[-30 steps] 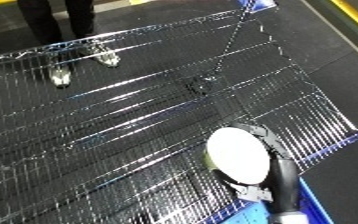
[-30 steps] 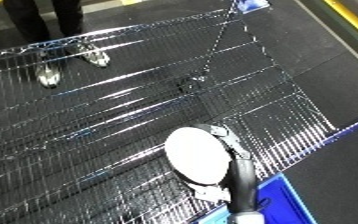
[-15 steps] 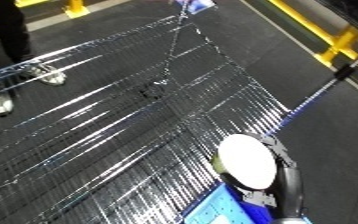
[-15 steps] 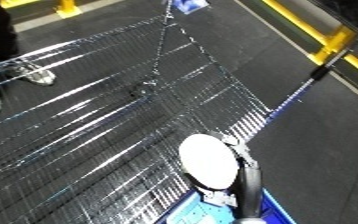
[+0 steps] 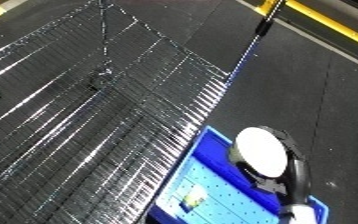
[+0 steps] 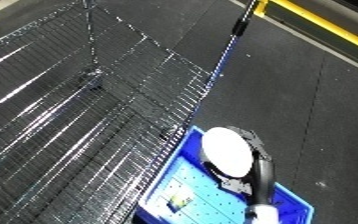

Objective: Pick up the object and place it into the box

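The right hand (image 5: 280,172) is black, with dark fingers (image 5: 246,167) of glossy plastic. Behind the hand runs a slim black wrist section, and below that the white start of the forearm (image 6: 262,214).

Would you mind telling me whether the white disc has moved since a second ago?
Yes. The white disc in the right hand went from above the wire rack to above the blue bin.

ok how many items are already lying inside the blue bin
1: a small yellowish item on the floor of the blue bin. The white round object is held above it in the right robot hand; more could be hidden underneath.
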Available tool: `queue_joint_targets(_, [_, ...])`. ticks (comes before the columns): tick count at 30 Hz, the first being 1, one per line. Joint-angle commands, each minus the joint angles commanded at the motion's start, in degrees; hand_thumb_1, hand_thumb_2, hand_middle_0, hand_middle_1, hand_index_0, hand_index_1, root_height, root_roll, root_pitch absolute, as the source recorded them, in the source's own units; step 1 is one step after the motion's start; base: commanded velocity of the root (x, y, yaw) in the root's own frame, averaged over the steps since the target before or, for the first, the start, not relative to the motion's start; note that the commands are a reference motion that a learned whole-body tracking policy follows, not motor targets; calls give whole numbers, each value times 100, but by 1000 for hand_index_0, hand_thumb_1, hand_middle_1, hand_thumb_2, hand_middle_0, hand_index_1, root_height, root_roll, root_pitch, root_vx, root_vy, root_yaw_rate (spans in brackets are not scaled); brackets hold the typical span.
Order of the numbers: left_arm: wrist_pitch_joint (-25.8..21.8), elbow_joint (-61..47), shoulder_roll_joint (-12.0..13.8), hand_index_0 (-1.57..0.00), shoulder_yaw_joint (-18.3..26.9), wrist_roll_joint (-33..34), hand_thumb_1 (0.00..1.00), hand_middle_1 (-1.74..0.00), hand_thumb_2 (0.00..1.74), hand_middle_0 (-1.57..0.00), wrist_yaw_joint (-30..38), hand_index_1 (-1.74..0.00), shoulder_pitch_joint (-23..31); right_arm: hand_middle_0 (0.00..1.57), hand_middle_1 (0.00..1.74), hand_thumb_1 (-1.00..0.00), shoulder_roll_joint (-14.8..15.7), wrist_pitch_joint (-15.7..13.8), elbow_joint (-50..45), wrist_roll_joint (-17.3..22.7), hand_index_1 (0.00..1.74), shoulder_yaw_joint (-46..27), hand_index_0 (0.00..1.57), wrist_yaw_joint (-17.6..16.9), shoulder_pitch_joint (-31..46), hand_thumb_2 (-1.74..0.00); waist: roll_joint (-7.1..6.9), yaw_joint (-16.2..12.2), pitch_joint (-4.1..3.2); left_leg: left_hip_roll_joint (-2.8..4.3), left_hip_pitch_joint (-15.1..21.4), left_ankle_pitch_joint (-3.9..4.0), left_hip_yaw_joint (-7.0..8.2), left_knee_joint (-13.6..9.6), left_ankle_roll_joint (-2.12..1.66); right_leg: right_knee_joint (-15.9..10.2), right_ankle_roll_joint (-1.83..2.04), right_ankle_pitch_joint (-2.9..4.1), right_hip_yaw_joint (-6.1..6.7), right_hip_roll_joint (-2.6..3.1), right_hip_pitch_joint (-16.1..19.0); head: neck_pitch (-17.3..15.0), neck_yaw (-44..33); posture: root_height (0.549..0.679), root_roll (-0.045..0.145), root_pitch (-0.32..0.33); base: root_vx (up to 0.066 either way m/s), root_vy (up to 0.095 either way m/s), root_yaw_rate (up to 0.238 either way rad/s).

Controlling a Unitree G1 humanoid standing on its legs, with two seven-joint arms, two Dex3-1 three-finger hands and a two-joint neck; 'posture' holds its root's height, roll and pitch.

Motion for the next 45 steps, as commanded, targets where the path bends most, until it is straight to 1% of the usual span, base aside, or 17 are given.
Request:
queue_joint_targets(3, [-60,61,-20,-1570,-50,-8,1000,-1740,1740,-1570,12,-1740,-39,628,696,-400,-5,-94,216,274,696,-35,628,140,26,-696,36,-44,7,-13,32,-7,28,-23,2,-44,13,19,20,-5,0,32,-16,660,83,-21,-32,20,-88])
queue_joint_targets(6, [-83,113,-33,-1570,-93,-26,1000,-1740,1740,-1570,35,-1740,-81,393,435,-250,-35,-152,434,417,435,-44,393,215,-7,-435,72,-53,12,-21,48,-7,42,-37,-3,-90,29,48,15,-36,-2,27,-2,661,85,-20,-26,13,-93])
queue_joint_targets(11, [-116,163,-44,-1570,-165,-72,1000,-1740,1740,-1570,55,-1740,-119,0,0,0,-123,-219,722,544,0,-49,0,293,-137,0,149,-22,33,-34,61,49,36,-123,-28,-160,59,95,6,-90,-12,83,-16,661,87,-16,-19,14,-71])
queue_joint_targets(16, [-101,170,-56,-1570,-185,-144,1000,-1740,1740,-1570,62,-1740,-145,0,0,0,-163,-225,772,530,0,-36,0,332,-193,0,192,-5,51,-45,41,76,37,-105,-55,-151,55,93,-1,-114,-18,-4,-40,662,91,-14,-8,18,-32])
queue_joint_targets(19, [-71,170,-67,-1570,-182,-157,1000,-1740,1740,-1570,63,-1740,-137,0,0,0,-138,-192,740,518,0,-23,0,328,-174,0,192,1,38,-36,35,97,36,-76,-66,-127,45,81,-19,-115,-17,-82,-62,662,92,-15,6,6,-12])
queue_joint_targets(24, [-64,184,-94,-1570,-179,-196,1000,-1740,1740,-1570,66,-1740,-97,0,0,0,-80,-116,670,369,0,23,0,360,-93,0,174,20,11,-23,52,165,28,-81,-96,-146,38,84,-43,-128,24,-250,-253,663,93,-18,16,9,-2])
queue_joint_targets(27, [-45,172,-100,-1570,-182,-218,1000,-1740,1740,-1570,72,-1740,-72,0,0,0,-60,-91,593,292,0,58,0,419,-75,0,160,44,6,-18,65,183,24,-97,-105,-166,42,96,-54,-147,50,-316,-374,663,93,-20,9,3,12])
queue_joint_targets(30, [-8,141,-117,-1570,-205,-252,1000,-1740,1740,-1570,84,-1740,2,0,0,0,-16,11,372,46,0,182,0,578,-98,0,111,138,0,-11,90,214,7,-135,-119,-225,52,129,-94,-199,123,-476,-795,664,93,-26,5,0,13])
queue_joint_targets(32, [14,123,-124,-1570,-223,-260,1000,-1740,1740,-1570,104,-1740,17,0,0,0,4,100,247,-121,0,286,0,656,-135,0,82,202,-3,-8,81,236,-13,-141,-131,-249,53,140,-114,-221,153,-641,-1077,664,93,-28,-12,-5,42])
queue_joint_targets(33, [14,123,-124,-1570,-223,-260,1000,-1740,1740,-1570,104,-1740,17,0,0,0,4,100,247,-121,0,286,0,656,-135,0,82,202,-3,-8,81,236,-13,-141,-131,-249,53,140,-114,-221,153,-641,-1077,664,93,-28,-18,-8,60])
queue_joint_targets(34, [29,115,-127,-1570,-233,-260,1000,-1740,1740,-1570,116,-1740,15,0,0,0,19,156,182,-193,0,350,0,698,-159,0,63,238,-4,-10,72,245,-29,-140,-134,-260,51,146,-123,-229,166,-699,-1178,665,93,-29,-24,-15,82])
queue_joint_targets(35, [62,120,-134,-1570,-251,-243,1000,-1740,1740,-1570,124,-1740,-12,0,0,0,52,267,95,-267,0,484,0,789,-217,0,16,322,-8,-14,54,260,-74,-136,-138,-278,47,156,-148,-244,203,-853,-1383,665,93,-32,-17,-49,147])
queue_joint_targets(39, [139,168,-142,-1570,-272,-203,1000,-1740,1740,-1570,125,-1740,-107,0,0,0,106,428,97,-279,0,749,0,1030,-395,0,-87,514,-20,-12,46,302,-191,-163,-153,-332,41,174,-230,-265,326,-978,-1654,666,89,-42,3,-64,175])
queue_joint_targets(41, [169,203,-137,-1570,-270,-197,1000,-1740,1740,-1570,134,-1740,-151,0,0,0,118,529,123,-299,0,875,0,1227,-519,0,-140,614,-26,-9,52,343,-261,-203,-170,-372,31,182,-284,-266,403,-1000,-1786,667,86,-47,14,-56,211])
queue_joint_targets(42, [169,203,-137,-1570,-270,-197,1000,-1740,1740,-1570,134,-1740,-151,0,0,0,118,529,123,-299,0,875,0,1227,-519,0,-140,614,-26,-9,52,343,-261,-203,-170,-372,31,182,-284,-266,403,-1000,-1786,667,86,-47,15,-52,208])
queue_joint_targets(43, [182,220,-135,-1570,-261,-196,1000,-1740,1740,-1570,134,-1740,-166,0,0,0,127,573,128,-307,0,937,0,1325,-577,0,-167,662,-31,-10,57,363,-297,-226,-178,-392,25,186,-311,-264,440,-1010,-1854,667,85,-49,16,-48,215])
queue_joint_targets(45, [190,266,-120,-1570,-210,-192,1000,-1740,1740,-1570,110,-1740,-171,0,0,0,169,662,114,-398,0,1105,0,1536,-712,0,-259,804,-51,-17,61,416,-403,-296,-188,-424,3,186,-387,-242,530,-1077,-2049,668,81,-55,12,-53,225])
